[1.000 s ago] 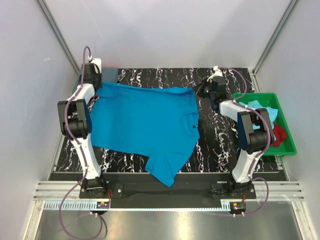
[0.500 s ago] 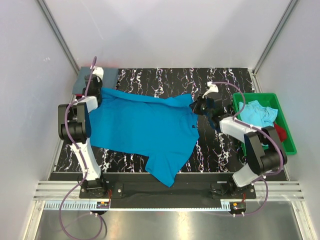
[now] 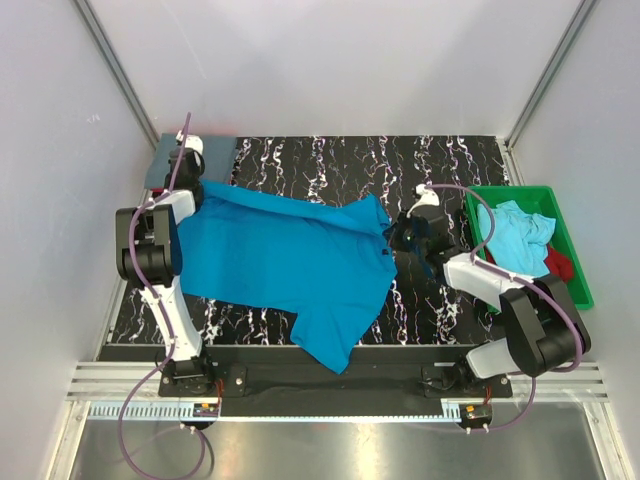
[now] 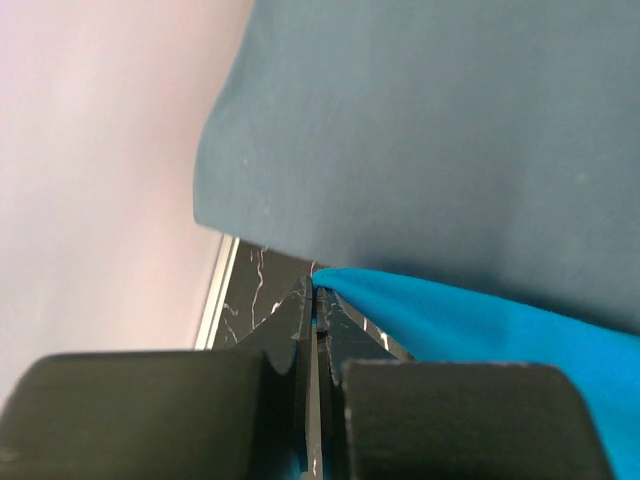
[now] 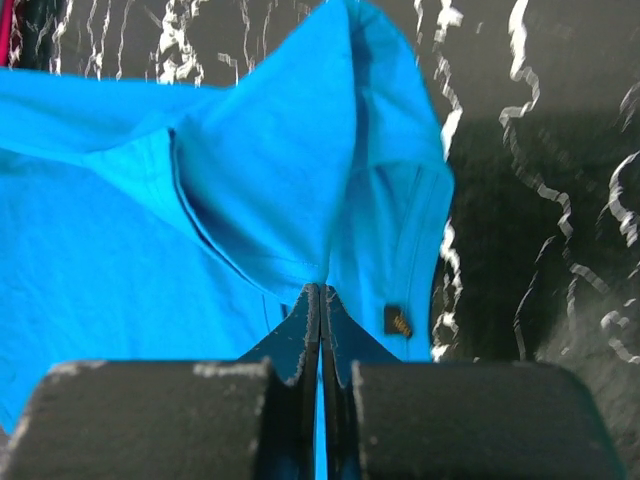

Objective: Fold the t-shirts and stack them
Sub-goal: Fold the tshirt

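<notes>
Jaws of the left gripper are clamped on the far left corner of the turquoise t-shirt, and those of the right gripper on cloth beside its collar. The shirt lies spread across the worktop, one sleeve drooping over the near edge. For a straight fold, both arms should likely travel at one pace, keeping the edge taut. How many layers each pinch holds is hidden.
</notes>
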`<control>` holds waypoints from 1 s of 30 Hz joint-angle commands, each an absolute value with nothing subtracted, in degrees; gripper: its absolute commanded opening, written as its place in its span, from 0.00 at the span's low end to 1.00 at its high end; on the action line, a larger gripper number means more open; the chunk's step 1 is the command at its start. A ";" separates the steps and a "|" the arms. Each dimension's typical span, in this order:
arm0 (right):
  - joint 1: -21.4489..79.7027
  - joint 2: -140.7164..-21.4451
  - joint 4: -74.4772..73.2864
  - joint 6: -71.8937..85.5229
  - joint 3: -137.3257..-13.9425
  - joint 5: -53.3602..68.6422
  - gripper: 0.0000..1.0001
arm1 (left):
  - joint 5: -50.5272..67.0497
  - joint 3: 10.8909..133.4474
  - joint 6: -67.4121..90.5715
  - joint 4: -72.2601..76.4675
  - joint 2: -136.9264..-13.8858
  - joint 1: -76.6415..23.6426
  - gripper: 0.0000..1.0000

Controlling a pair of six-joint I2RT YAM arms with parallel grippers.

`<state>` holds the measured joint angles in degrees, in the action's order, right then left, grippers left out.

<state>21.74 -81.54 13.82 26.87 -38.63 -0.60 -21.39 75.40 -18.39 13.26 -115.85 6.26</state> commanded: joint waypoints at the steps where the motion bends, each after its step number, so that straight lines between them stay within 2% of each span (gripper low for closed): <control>1: 23.37 -80.68 17.48 30.75 -35.79 -1.41 0.00 | -25.40 75.50 -15.48 13.19 -113.20 6.50 0.00; 20: 28.39 -74.27 18.46 36.21 -28.48 -5.36 0.00 | -31.82 68.46 -13.62 10.55 -111.71 5.19 0.00; 22: 28.39 -74.44 18.72 36.74 -27.86 -4.49 0.06 | -33.48 69.25 -13.97 9.24 -112.76 4.84 0.00; 23: 28.39 -74.27 18.63 37.17 -27.77 -4.31 0.09 | -34.36 69.69 -14.06 9.14 -112.94 4.49 0.21; 24: 28.39 -73.57 17.85 37.09 -27.86 -3.70 0.14 | -36.54 70.05 -14.24 9.05 -112.50 3.96 0.49; 25: 28.39 -73.30 17.84 37.09 -28.21 -3.43 0.16 | -36.56 70.05 -14.33 9.05 -112.50 3.96 0.49; 26: 28.39 -73.04 17.23 36.83 -28.73 -3.08 0.20 | -37.43 70.66 -14.33 9.05 -112.24 3.35 0.55; 28: 28.39 -71.90 13.90 37.00 -30.84 -2.55 0.29 | -39.28 71.54 -14.50 7.48 -111.36 2.82 0.55; 30: 28.39 -70.59 10.05 37.53 -32.25 -2.37 0.34 | -42.51 72.59 -14.15 6.60 -109.61 1.41 0.56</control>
<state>27.81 -73.89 13.93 36.71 -28.71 -3.09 -35.97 69.19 -14.57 6.09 -113.73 3.18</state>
